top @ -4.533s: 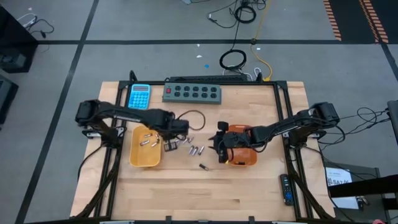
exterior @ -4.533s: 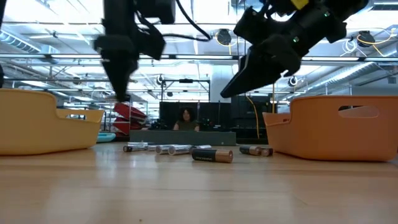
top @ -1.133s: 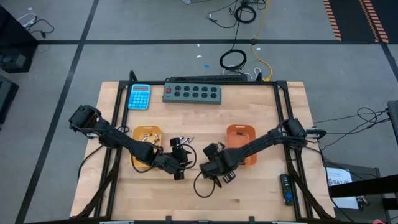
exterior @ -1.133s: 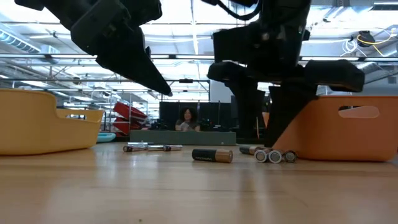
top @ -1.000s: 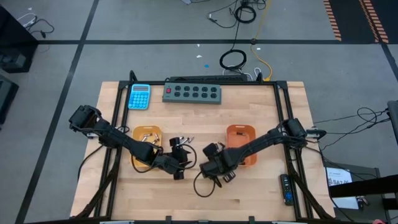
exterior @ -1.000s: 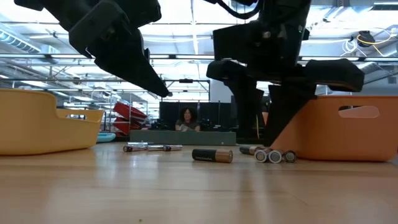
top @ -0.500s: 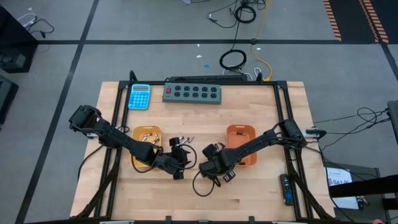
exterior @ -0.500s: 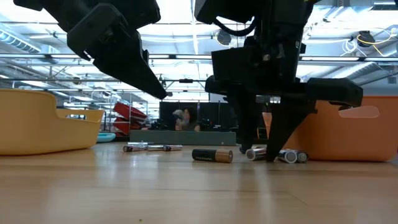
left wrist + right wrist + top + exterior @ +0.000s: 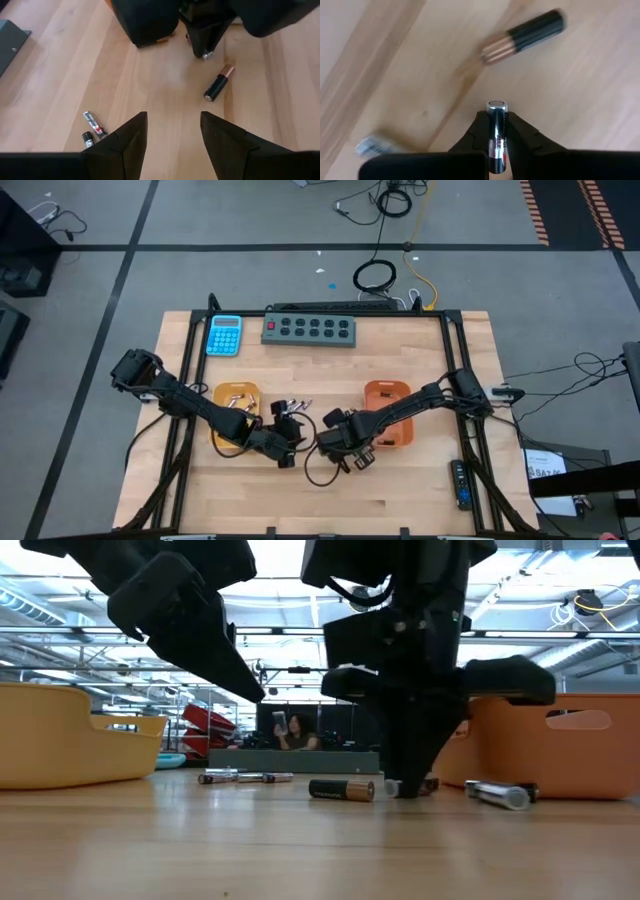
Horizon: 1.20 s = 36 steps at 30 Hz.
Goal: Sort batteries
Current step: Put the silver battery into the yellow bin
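OK, no label text is reading legibly. Right hand (image 9: 496, 131) is reaching low mid-table, clamping a silvery battery (image 9: 495, 125) just off the table (image 9: 420, 490). Left hand (image 9: 172, 132) is hovering beside it, fingers apart, holding nothing.

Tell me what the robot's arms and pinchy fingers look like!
Both arms are black and thin, built of jointed segments, with a thin dark cable looping by the right gripper. The left gripper has two black fingers that taper to wedge-shaped points. The right gripper's fingers are black too, narrow with rounded tips. No markings show on them.
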{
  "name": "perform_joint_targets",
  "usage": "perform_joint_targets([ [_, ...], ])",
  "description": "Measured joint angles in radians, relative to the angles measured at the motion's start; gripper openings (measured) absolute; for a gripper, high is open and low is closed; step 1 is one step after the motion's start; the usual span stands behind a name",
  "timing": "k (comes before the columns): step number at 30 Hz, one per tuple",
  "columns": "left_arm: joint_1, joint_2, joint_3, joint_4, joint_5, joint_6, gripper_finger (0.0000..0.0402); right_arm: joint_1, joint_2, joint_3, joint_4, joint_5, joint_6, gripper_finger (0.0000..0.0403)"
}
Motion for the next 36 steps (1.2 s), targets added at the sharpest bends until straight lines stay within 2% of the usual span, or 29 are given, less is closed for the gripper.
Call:
perform_joint_targets([
  [5, 0.0, 0.0, 0.0, -0.011, -0.014, 0.0, 0.0193, 0.0, -0.04, 0.017, 0.044, 0.168, 0.064, 0.0018],
  [8, -0.002, 0.0, 0.0, -0.009, -0.055, 0.001, 0.0193, -0.001, -0.126, 0.006, 0.195, 0.243, 0.116, 0.0018],
  [15, -0.019, 0.001, -0.011, 0.033, -0.182, 0.035, 0.0193, -0.002, -0.312, -0.202, 0.601, 0.274, 0.193, 0.0018],
  [24, -0.028, 0.001, -0.023, 0.323, -0.229, 0.182, 0.0193, 0.001, -0.447, -0.636, 1.419, 0.322, 0.275, 0.0018],
  [27, -0.016, 0.001, -0.045, 0.407, -0.233, 0.219, 0.0193, 0.002, -0.451, -0.734, 1.622, 0.32, 0.288, 0.0018],
  [32, 0.021, 0.001, -0.059, 0.504, -0.218, 0.24, 0.0193, 0.006, -0.446, -0.792, 1.764, 0.267, 0.281, 0.0018],
  [36, 0.053, 0.001, -0.059, 0.582, -0.125, 0.255, 0.0193, 0.016, -0.439, -0.795, 1.812, 0.263, 0.217, 0.0018],
])
